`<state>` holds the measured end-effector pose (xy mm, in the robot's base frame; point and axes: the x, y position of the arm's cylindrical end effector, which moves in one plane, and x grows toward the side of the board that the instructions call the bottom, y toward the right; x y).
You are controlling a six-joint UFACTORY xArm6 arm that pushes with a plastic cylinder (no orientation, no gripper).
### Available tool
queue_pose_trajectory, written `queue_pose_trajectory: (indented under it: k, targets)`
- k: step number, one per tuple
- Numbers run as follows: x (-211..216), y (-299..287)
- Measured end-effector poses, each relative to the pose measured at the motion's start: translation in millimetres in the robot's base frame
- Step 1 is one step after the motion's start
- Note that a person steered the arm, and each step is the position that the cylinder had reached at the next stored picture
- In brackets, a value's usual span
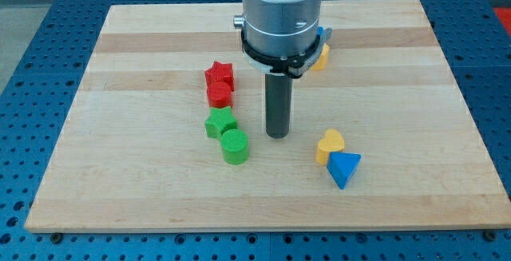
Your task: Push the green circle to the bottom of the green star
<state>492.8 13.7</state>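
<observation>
The green circle (235,146) lies on the wooden board, touching the lower right side of the green star (220,122). My tip (277,136) rests on the board to the right of both, about a block's width from the green circle and slightly above its level. It touches no block.
A red star (219,75) and a red circle (219,94) sit just above the green star. A yellow heart (329,144) and a blue triangle (344,168) lie to the tip's lower right. A yellow block (321,57) and a blue block (323,33) are partly hidden behind the arm. The board's edge (263,229) runs along the bottom.
</observation>
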Motion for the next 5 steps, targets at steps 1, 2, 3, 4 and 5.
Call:
queue_pose_trajectory:
  k: [1, 2, 3, 4, 5]
  targets:
    - [11, -8]
    - [16, -22]
    - [17, -34]
    - [17, -40]
    - [17, -37]
